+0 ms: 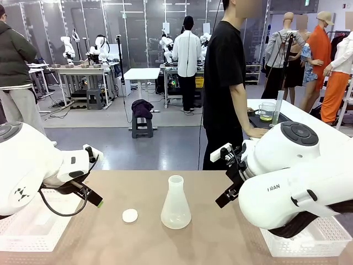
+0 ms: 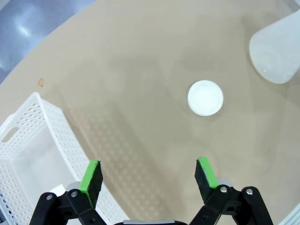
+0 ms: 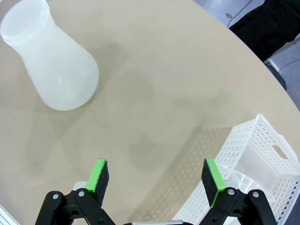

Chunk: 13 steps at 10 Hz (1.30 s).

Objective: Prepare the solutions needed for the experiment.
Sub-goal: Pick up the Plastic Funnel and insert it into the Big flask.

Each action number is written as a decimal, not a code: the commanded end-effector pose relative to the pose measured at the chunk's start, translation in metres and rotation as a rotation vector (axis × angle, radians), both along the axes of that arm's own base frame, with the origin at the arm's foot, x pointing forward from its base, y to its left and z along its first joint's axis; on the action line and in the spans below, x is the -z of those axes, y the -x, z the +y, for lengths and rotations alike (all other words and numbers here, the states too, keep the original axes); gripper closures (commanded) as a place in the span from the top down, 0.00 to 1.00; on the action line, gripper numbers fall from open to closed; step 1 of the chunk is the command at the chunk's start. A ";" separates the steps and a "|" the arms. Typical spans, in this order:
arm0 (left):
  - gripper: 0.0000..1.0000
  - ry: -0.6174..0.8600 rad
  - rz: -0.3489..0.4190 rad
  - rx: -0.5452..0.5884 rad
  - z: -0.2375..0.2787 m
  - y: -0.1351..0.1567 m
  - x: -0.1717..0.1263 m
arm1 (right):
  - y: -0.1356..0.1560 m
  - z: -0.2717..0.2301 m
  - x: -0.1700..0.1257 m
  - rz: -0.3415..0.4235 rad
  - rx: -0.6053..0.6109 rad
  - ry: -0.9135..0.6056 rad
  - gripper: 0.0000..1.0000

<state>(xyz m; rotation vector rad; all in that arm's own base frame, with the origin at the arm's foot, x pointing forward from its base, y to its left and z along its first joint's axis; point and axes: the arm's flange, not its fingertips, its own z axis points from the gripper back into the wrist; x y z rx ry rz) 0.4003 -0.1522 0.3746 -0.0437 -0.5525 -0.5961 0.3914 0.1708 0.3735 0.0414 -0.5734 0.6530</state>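
Solutions (image 1: pixel 266 117) (in beaker (image 1: pixel 267 109)); far beyond right end effector (image 3: pixel 157 172).

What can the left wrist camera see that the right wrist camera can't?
Left wrist view: the little round white cap lying flat on the table, and the left gripper, open, next to the left basket.

Right wrist view: the whole flask with its open mouth, some dark clothing past the table's edge, and the right gripper, open, near the right basket.

Both: the tan table, some of the white flask, and a white holey basket.
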 end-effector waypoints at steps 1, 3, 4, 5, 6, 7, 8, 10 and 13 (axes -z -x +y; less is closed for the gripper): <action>1.00 0.138 0.020 -0.006 0.014 0.016 -0.019 | 0.016 -0.001 -0.021 0.047 -0.007 -0.175 1.00; 1.00 0.316 0.058 -0.048 0.026 0.032 -0.048 | 0.031 -0.006 -0.051 0.070 0.020 -0.333 1.00; 1.00 0.418 0.124 -0.076 0.034 0.040 -0.060 | 0.035 -0.010 -0.065 0.100 0.109 -0.388 1.00; 1.00 0.510 0.148 -0.069 0.041 0.046 -0.069 | 0.040 -0.017 -0.077 0.123 0.132 -0.488 1.00; 1.00 0.577 0.159 -0.053 0.046 0.051 -0.077 | 0.042 -0.026 -0.085 0.152 0.148 -0.582 1.00; 1.00 0.678 0.199 -0.031 0.050 0.055 -0.084 | 0.043 -0.032 -0.091 0.230 0.133 -0.699 1.00; 1.00 0.784 0.254 -0.032 0.054 0.058 -0.092 | 0.042 -0.036 -0.095 0.280 0.160 -0.783 1.00; 1.00 0.737 0.183 0.018 0.057 0.060 -0.097 | 0.047 -0.033 -0.094 0.158 0.054 -0.619 1.00; 1.00 0.767 0.234 -0.066 0.052 0.047 -0.112 | 0.043 -0.037 -0.111 0.272 0.165 -0.749 1.00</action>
